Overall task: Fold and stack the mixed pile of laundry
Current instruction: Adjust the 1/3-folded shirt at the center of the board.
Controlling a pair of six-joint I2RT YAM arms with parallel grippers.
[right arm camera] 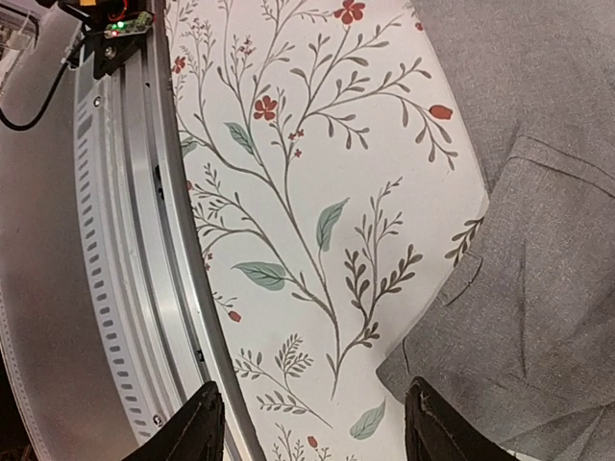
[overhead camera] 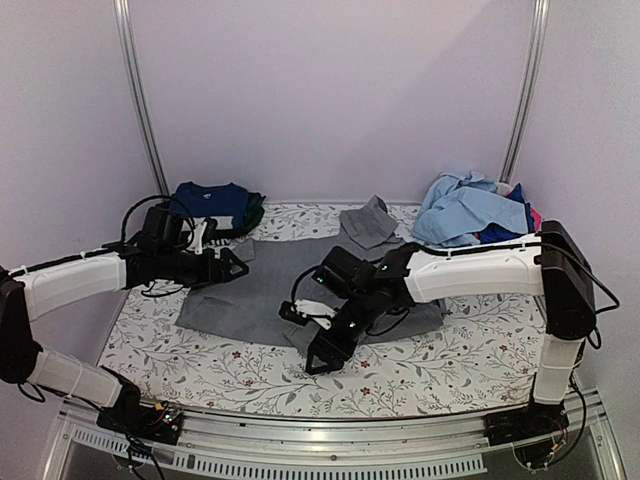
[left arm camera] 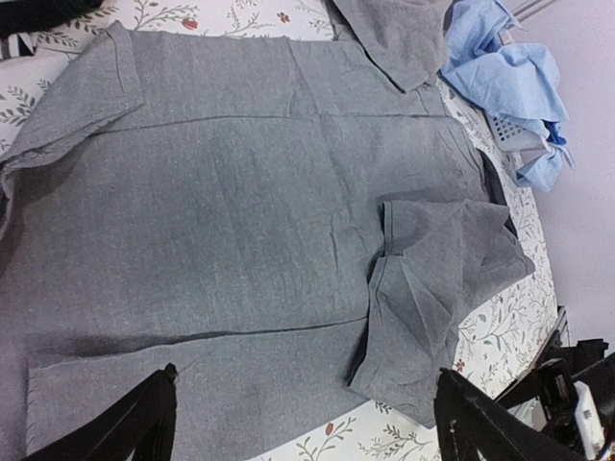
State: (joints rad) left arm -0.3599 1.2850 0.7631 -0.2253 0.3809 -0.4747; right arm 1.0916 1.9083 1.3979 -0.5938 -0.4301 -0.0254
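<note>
Right in the middle of the flowery sheet [overhead camera: 440,350] lies the grey shirt [overhead camera: 265,295], spread flat. The left gripper [overhead camera: 232,266] hangs over its far left edge, fingers wide apart, holding nothing. The right gripper [overhead camera: 322,355] hangs at its near edge, only part open and empty. Light blue shirts [overhead camera: 465,210] sit heaped far right, a navy T-shirt [overhead camera: 208,200] far left.

A white sheet [overhead camera: 450,372] printed with leafy vines and small red flowers covers my table. At its near edge runs a ribbed metal rail [right arm camera: 125,288], with a small circuit board [right arm camera: 122,26] lit green.
</note>
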